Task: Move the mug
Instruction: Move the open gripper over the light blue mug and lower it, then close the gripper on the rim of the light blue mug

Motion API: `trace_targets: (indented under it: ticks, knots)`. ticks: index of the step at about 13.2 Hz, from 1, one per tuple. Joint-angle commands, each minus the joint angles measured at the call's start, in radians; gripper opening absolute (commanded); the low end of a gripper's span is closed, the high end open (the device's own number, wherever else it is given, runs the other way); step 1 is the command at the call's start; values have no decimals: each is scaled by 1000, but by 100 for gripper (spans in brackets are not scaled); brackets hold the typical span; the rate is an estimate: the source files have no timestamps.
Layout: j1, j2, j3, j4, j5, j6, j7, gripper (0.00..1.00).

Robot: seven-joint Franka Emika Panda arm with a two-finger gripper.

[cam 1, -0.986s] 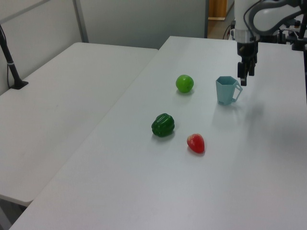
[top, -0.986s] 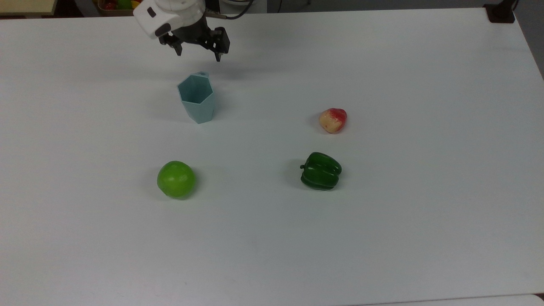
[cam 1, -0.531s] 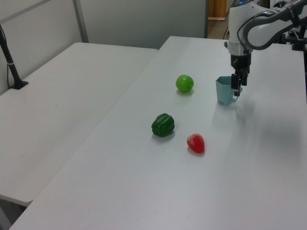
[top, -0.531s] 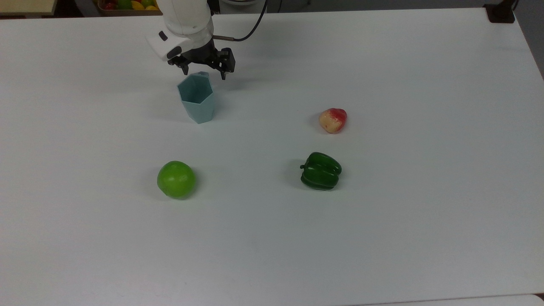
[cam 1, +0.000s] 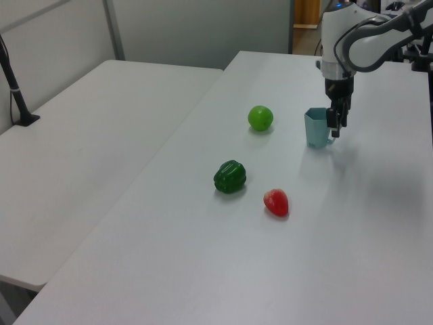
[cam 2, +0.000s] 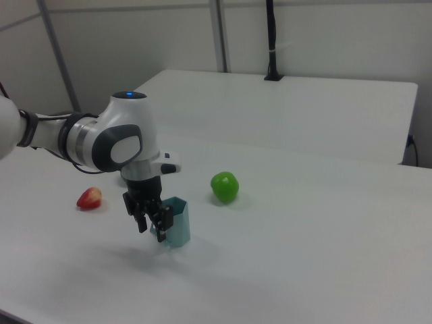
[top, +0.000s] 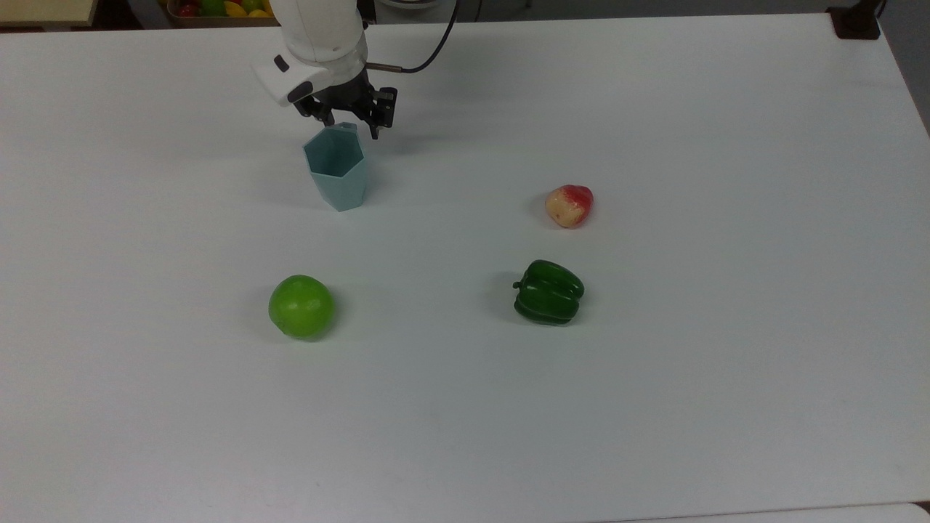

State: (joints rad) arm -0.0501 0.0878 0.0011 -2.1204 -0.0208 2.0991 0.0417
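Top view: the mug [top: 336, 169] stands upright at ten o'clock on the worktop [top: 654, 407], the end effector [top: 351, 123] straddling its handle, fingers well apart, gripping nothing.

Left view: closing off-centre could tip it.

Right view: fingers hide the handle.

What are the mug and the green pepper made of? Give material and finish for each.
The mug: probably moulded or printed plastic, matte; its flat facets, sharp edges and even pale blue-green colour show no glaze shine. Ceramic cannot be ruled out.
The green pepper: likely a glossy plastic replica; bright highlights sit on a uniformly dark green, smooth skin.
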Motion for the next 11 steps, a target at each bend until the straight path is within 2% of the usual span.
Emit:
trace_targets:
  ticks: [1,3,9,11]
  knots:
    - [15,4,-7,-4,-21,19,27,60]
    - [18,13,-7,-4,-31,19,27,53]
    - [22,17,-7,3,-31,22,30,41]
    - [21,18,-7,17,-31,22,32,32]
